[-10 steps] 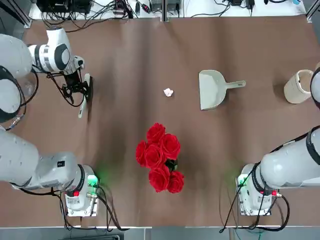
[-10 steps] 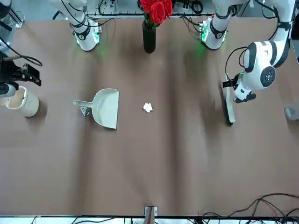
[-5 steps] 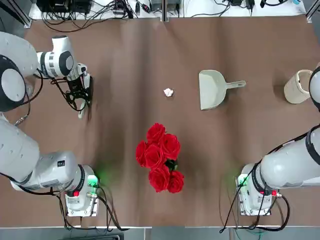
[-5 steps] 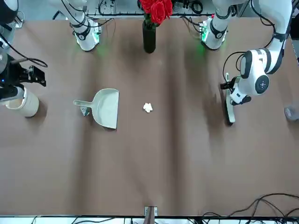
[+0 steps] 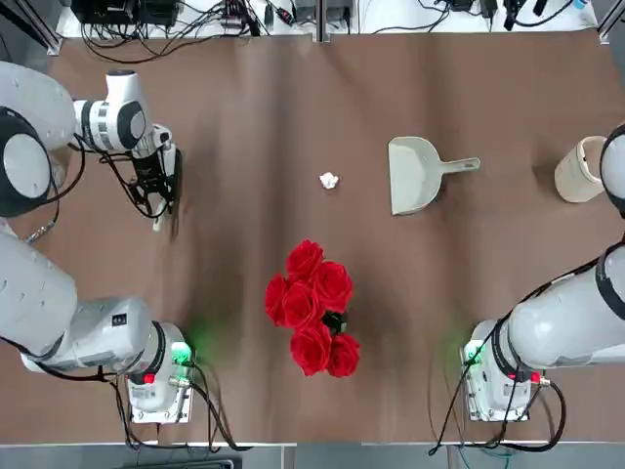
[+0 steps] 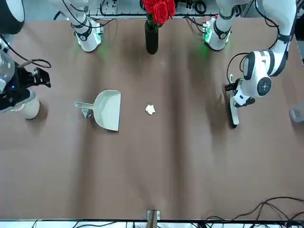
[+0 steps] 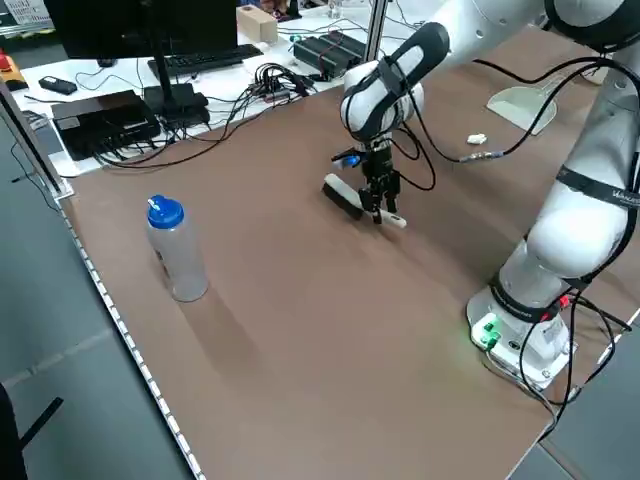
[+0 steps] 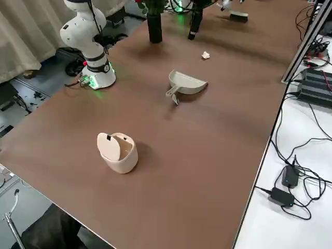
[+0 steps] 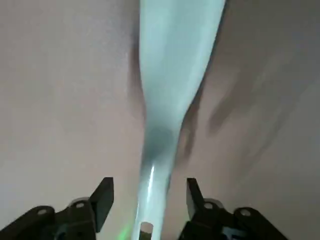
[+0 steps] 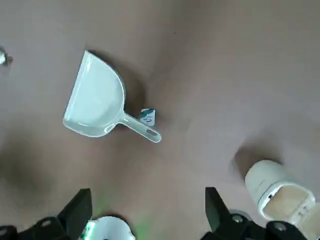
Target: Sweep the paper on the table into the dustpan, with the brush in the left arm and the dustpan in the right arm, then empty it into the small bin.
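Observation:
The cream-white brush (image 5: 156,222) lies flat on the table (image 5: 244,98) at its left side. My left gripper (image 5: 162,193) is down over its handle. In the left wrist view the open fingers (image 9: 102,197) straddle the narrow handle of the brush (image 9: 175,60), with a gap on each side. The paper (image 5: 329,180) is a tiny white ball near the middle. The pale dustpan (image 5: 415,174) rests to its right, handle toward the small bin (image 5: 583,169). My right gripper (image 10: 147,200) hangs open high above the bin and holds nothing.
A bunch of red roses (image 5: 312,303) in a black vase stands between the arm bases, on the near side of the paper. A clear bottle with a blue cap (image 7: 175,250) stands near the table's left edge. Cables and electronics line the far edge.
My left gripper has settled over the brush handle and its fingers have narrowed around it. My right gripper has drifted a little toward the dustpan, still wide open.

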Robot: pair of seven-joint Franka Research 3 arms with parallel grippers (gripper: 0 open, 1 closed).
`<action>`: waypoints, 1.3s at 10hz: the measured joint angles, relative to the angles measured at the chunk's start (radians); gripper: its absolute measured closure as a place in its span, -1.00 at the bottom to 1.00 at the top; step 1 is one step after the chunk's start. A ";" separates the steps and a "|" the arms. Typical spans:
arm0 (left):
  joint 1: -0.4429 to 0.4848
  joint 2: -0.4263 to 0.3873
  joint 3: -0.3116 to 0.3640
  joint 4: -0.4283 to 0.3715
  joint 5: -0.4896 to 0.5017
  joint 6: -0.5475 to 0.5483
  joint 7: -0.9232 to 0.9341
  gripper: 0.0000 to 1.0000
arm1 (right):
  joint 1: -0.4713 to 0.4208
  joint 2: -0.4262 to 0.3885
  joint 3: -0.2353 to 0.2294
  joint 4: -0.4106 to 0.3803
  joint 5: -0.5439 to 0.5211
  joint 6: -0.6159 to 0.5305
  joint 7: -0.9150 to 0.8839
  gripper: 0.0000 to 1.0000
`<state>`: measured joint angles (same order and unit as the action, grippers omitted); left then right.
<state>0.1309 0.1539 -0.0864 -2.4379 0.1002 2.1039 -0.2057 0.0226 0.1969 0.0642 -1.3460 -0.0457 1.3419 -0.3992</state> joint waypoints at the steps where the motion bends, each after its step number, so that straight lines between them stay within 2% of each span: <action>1: 0.001 0.005 0.000 0.000 0.006 0.000 -0.003 -0.30 | -0.001 0.010 0.000 -0.001 0.000 0.001 -0.063 -1.00; 3: 0.003 0.007 0.000 0.001 0.007 0.000 -0.012 -0.21 | -0.002 0.030 -0.001 -0.003 0.000 0.002 -0.216 -1.00; 4: 0.003 0.007 0.001 0.004 0.007 0.000 -0.017 -0.03 | -0.002 0.042 -0.001 -0.003 0.000 0.003 -0.277 -1.00; 6: 0.006 0.007 0.001 0.011 0.007 0.000 -0.023 0.19 | -0.002 0.065 0.000 -0.004 0.000 0.007 -0.384 -1.00; 7: 0.007 0.007 0.002 0.012 0.008 0.000 -0.027 0.45 | -0.001 0.076 0.000 -0.006 0.000 0.013 -0.456 -1.00; 9: 0.009 0.007 0.002 0.015 0.008 0.000 -0.028 0.46 | -0.002 0.090 0.000 -0.033 0.000 0.033 -0.590 -1.00; 12: 0.007 0.002 -0.004 0.047 0.008 0.000 -0.026 0.46 | -0.001 0.097 0.000 -0.120 0.000 0.070 -0.667 -1.00; 13: 0.003 -0.008 -0.026 0.062 0.008 0.000 -0.026 0.46 | -0.002 0.096 0.000 -0.163 0.000 0.109 -0.683 -1.00</action>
<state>0.1339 0.1456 -0.1124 -2.3756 0.1083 2.1043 -0.2321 0.0211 0.2924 0.0642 -1.5086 -0.0453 1.4507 -1.0823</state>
